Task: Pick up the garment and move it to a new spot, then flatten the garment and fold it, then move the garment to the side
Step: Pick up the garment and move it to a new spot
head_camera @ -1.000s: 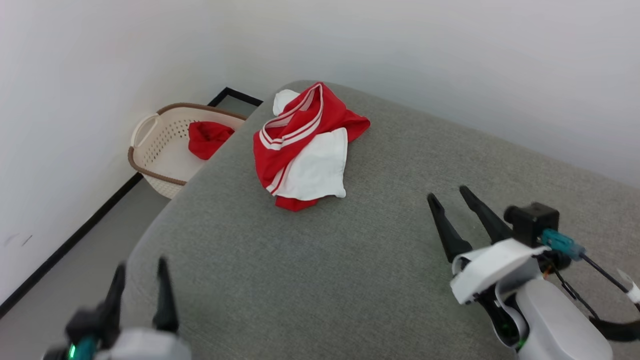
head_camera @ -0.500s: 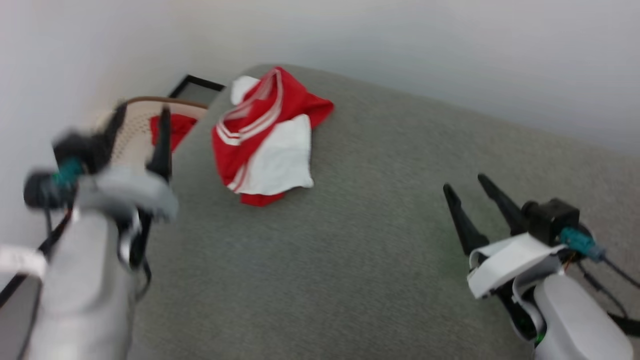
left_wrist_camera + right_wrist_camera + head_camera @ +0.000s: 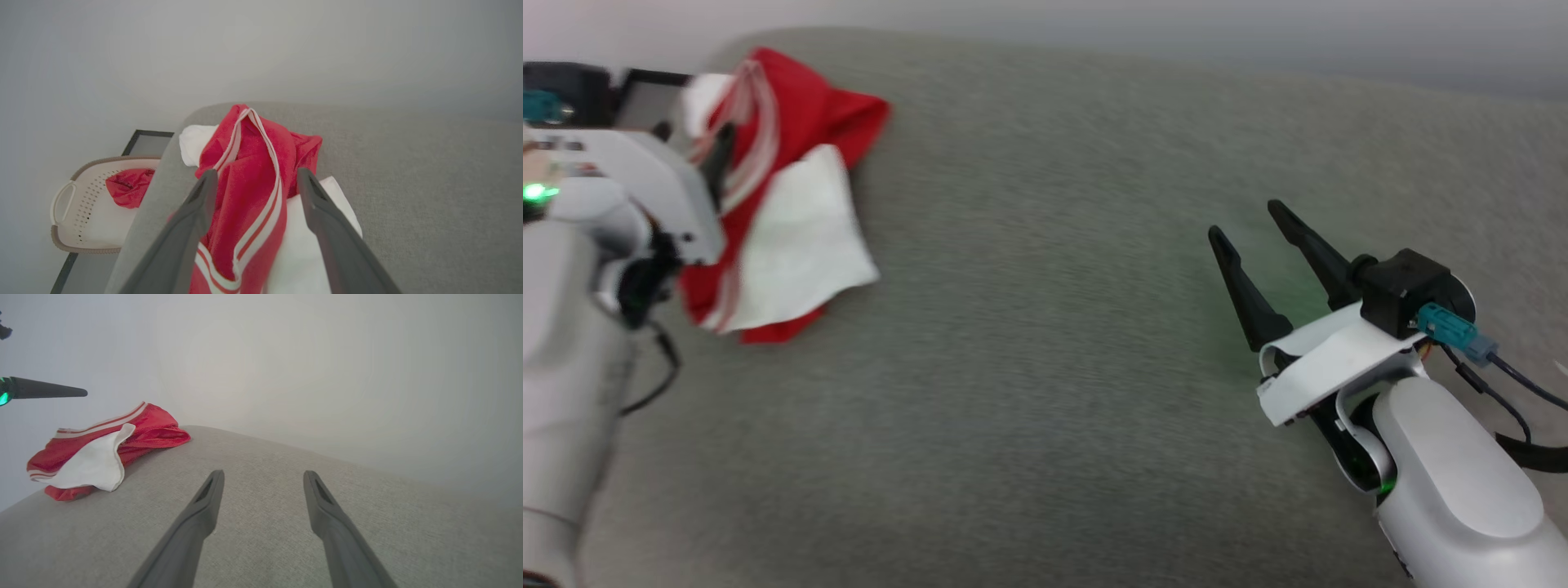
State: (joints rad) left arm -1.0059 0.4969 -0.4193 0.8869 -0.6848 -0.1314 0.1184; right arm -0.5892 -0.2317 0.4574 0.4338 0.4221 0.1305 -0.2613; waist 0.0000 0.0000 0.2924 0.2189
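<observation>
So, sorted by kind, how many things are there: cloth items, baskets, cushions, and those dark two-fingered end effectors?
Cloth items: 2 (crumpled red-and-white jersey shirt, red cloth bundle in the basket)
Baskets: 1 (cream perforated plastic basket)
Cushions: 1 (grey fabric cushion)
End effectors: 2 (left end effector, right end effector, both open)
Total: 6

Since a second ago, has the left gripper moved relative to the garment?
Yes. The left gripper, open, went from the grey surface's near edge, well short of the garment, forward to above it.
</observation>
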